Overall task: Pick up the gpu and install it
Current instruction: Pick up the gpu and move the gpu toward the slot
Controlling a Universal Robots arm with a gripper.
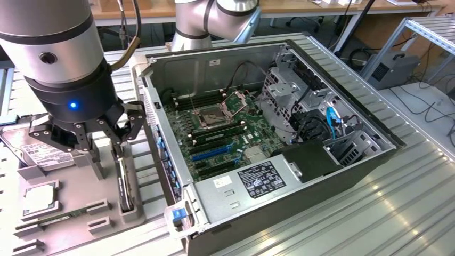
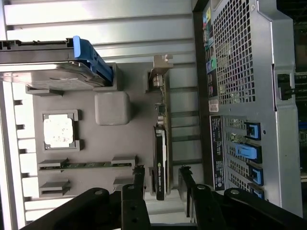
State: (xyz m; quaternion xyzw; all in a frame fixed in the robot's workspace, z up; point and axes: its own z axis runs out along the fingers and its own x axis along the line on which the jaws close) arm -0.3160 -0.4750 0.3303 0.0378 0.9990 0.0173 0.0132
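Note:
The gpu (image 2: 161, 163) is a slim black card standing on edge in a slot of the grey parts tray (image 2: 112, 139), with its silver bracket at the far end. In the exterior view the gpu (image 1: 126, 184) stands beside the open computer case. My gripper (image 2: 162, 184) is open. Its two black fingers (image 2: 139, 184) stand one on each side of the card's near end, with a gap on both sides. In the exterior view my gripper (image 1: 114, 140) hangs over the tray, above the card's upper end. Nothing is held.
The open computer case (image 1: 284, 176) lies on its side at the exterior view's right, motherboard (image 1: 220, 133) facing up with blue slots (image 1: 210, 153). The tray also holds a silver hard drive (image 1: 44, 154), a processor (image 1: 39, 197) and a green memory stick (image 1: 61, 217).

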